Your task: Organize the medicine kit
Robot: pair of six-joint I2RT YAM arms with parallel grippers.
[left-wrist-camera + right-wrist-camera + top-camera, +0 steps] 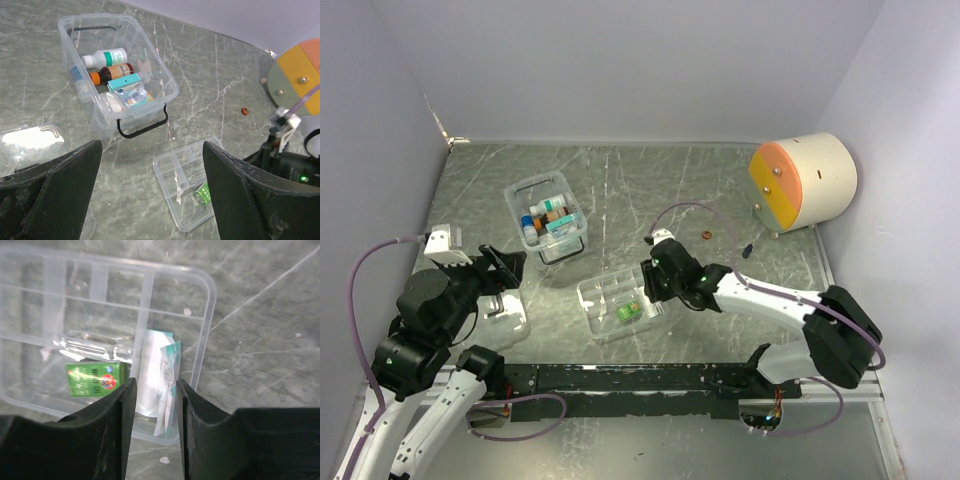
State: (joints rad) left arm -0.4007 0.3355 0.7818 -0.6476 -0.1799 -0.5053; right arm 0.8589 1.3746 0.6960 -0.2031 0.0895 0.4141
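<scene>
Right gripper (155, 385) points down over the tray (210, 295), its jaws a narrow gap apart above the right-hand compartment. A white sachet (159, 360) lies there; whether the pads touch it cannot be told. Across a divider to the left lies a green packet (92, 380). The right arm reaches leftward from its base across the near part of the table (720, 190), with its wrist over the tray's far right corner.

Left gripper (150, 147) hangs above the table with its jaws wide apart and nothing between them. The left arm is folded up high, its wrist tilted toward the box (167, 82). The box stands open, left of centre toward the back, holding bottles (106, 56), with its black latch (142, 127) hanging on the near end. The tray sits on the table nearer and to the right of the box, apart from it.

The lid (30, 137) lies flat beside the left gripper, partly hidden by it and washed out by glare. The sachet's print is unreadable, and the right gripper covers the tray's far right corner. A cylinder (805, 180) rests at far right, cut off in the left wrist view.
</scene>
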